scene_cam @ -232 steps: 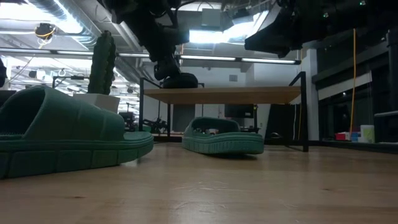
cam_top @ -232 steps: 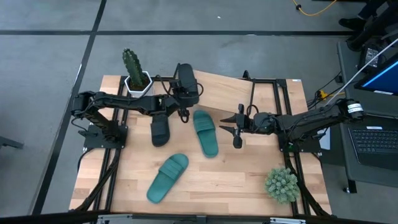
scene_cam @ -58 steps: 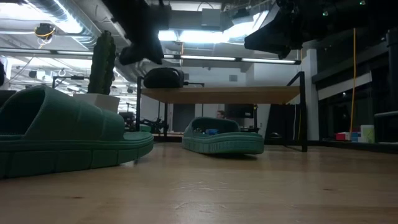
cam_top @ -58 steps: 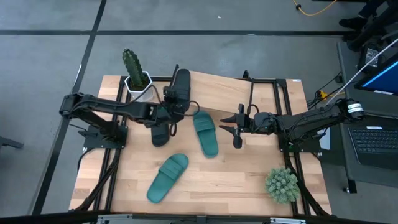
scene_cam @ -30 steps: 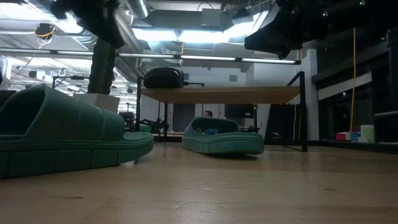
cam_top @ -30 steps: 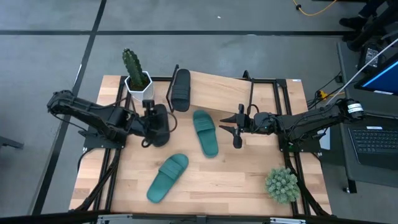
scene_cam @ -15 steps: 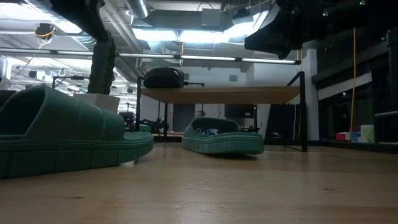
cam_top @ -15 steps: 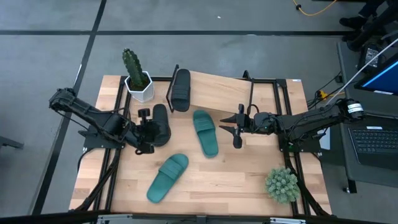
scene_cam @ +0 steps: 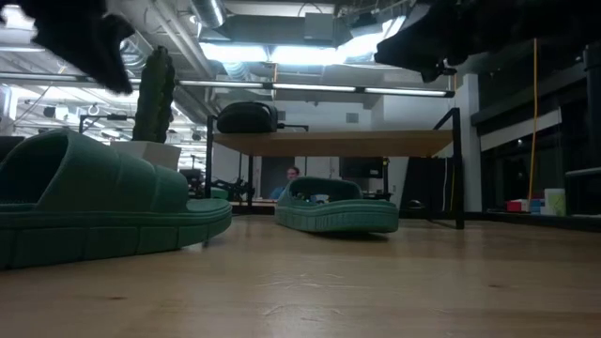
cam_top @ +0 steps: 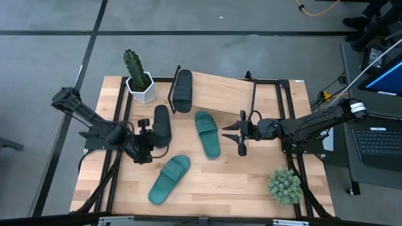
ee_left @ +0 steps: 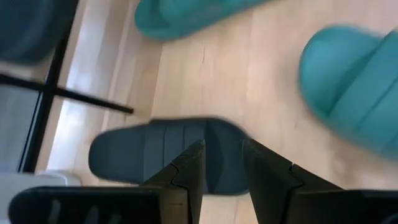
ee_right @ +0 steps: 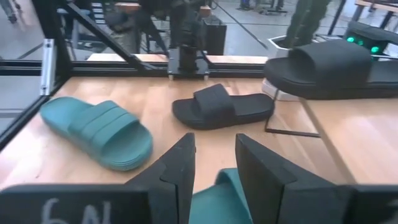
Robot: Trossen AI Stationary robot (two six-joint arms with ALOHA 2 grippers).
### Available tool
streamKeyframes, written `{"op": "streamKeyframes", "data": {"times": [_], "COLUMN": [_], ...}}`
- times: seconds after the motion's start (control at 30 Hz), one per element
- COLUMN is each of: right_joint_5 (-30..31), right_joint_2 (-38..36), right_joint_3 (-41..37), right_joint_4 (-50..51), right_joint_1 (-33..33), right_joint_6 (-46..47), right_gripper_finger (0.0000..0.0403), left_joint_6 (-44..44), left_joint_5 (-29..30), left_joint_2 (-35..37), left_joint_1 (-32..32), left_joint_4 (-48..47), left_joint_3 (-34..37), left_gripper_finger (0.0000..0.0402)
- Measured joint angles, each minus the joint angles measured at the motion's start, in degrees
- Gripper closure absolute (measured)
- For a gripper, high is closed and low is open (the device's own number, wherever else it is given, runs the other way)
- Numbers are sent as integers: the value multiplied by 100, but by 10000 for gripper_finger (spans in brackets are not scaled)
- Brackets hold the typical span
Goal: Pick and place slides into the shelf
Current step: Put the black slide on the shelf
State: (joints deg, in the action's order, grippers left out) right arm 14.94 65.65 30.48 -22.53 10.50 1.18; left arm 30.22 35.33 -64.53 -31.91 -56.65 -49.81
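A black slide (cam_top: 182, 91) lies on the shelf (cam_top: 235, 94), sole down at the board's left end; in the low view this black slide (scene_cam: 246, 117) sits on top of the shelf (scene_cam: 338, 143). The second black slide (cam_top: 162, 124) lies flat on the table, left of a teal slide (cam_top: 207, 133). The other teal slide (cam_top: 168, 179) lies nearer the near edge. My left gripper (cam_top: 148, 135) is open, just left of the table's black slide (ee_left: 161, 155), touching nothing. My right gripper (cam_top: 240, 133) is open, hovering right of the teal slide and facing the slides (ee_right: 93, 130).
A cactus in a white pot (cam_top: 139, 85) stands at the far left corner beside the shelf. A spiky green plant (cam_top: 284, 186) sits at the near right corner. A laptop (cam_top: 377, 141) lies beyond the table's right edge. Bare wood shows between the slides and the near edge.
My left gripper has drawn back from the shelf to beside the black slide on the table, toward the left and near edges; the slide stays where it lay. My right gripper has shifted a little toward the near edge.
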Motion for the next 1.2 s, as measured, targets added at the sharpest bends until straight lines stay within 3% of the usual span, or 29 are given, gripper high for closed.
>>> {"op": "streamKeyframes", "data": {"times": [0.27,0.47,0.73,1.03,1.2], "right_joint_5": [1,2,4,5,4], "right_joint_2": [0,5,216,306,308], "right_joint_3": [0,0,-2,-2,-2], "right_joint_4": [-41,-42,-102,-323,-309], "right_joint_1": [64,64,62,-51,-67], "right_joint_6": [172,178,309,285,279], "right_gripper_finger": [286,286,286,286,286], "left_joint_6": [1002,1005,1014,974,973], "left_joint_5": [653,772,1209,619,606], "left_joint_2": [0,0,-54,-814,-1149], "left_joint_1": [-364,-565,-768,-759,-759], "left_joint_4": [232,1020,1060,1064,895], "left_joint_3": [792,1291,1461,1408,1260], "left_gripper_finger": [301,301,308,348,355]}}
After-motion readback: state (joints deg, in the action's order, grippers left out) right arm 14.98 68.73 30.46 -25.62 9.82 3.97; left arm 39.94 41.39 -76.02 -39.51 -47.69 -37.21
